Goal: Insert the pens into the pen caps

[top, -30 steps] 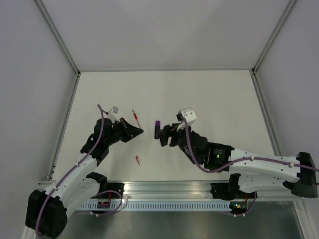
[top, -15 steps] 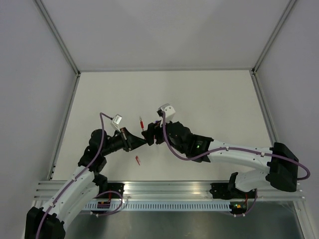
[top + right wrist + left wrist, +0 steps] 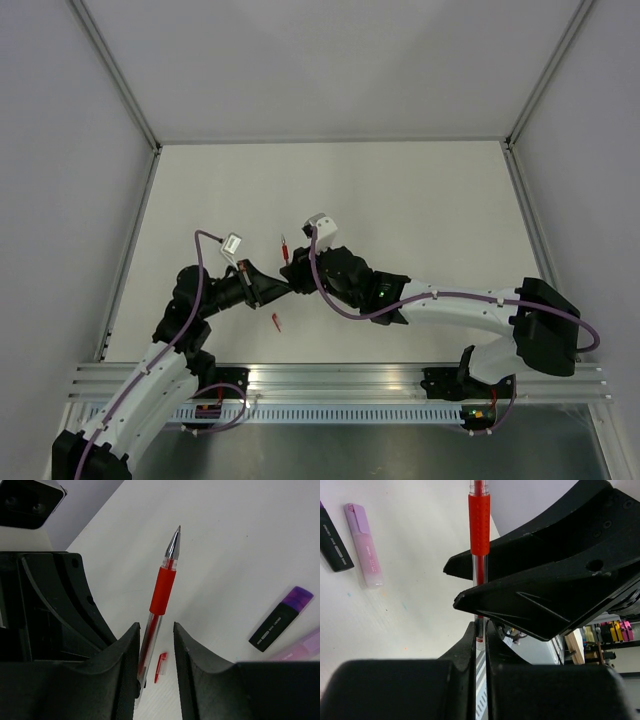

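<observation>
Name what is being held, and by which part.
Left gripper grips the red pen by its clear barrel; the right gripper straddles it, jaws not closed.

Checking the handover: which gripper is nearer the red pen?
Left. The left gripper is shut on the red pen; the right gripper straddles it with its fingers apart.

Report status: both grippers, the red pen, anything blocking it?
Left gripper shut on red pen. Right gripper open, jaws straddling its barrel. Red cap loose on table. No obstruction seen.
</observation>
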Action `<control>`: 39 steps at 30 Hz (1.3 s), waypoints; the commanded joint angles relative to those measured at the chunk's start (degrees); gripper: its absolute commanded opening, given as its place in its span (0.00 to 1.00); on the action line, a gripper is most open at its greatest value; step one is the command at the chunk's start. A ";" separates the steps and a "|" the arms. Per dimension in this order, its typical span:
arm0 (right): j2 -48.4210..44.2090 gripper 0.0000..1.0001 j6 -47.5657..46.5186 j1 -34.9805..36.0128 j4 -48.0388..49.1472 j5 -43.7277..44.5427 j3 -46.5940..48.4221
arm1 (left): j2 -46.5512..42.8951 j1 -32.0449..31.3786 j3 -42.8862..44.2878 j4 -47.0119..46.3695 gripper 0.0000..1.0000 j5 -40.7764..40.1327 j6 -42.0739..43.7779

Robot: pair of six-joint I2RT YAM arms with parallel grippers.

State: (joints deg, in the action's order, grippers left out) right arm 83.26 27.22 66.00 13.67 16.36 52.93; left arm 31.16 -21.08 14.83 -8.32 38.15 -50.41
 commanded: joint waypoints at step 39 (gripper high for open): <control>-21.21 0.00 -3.41 -10.19 -14.99 -0.28 -3.97 | 17.35 -6.95 13.56 43.91 0.46 -36.03 -11.88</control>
State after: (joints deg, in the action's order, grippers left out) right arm 63.72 23.97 56.01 -2.39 16.40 49.65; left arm 47.13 -25.08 26.13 31.03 7.44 -55.42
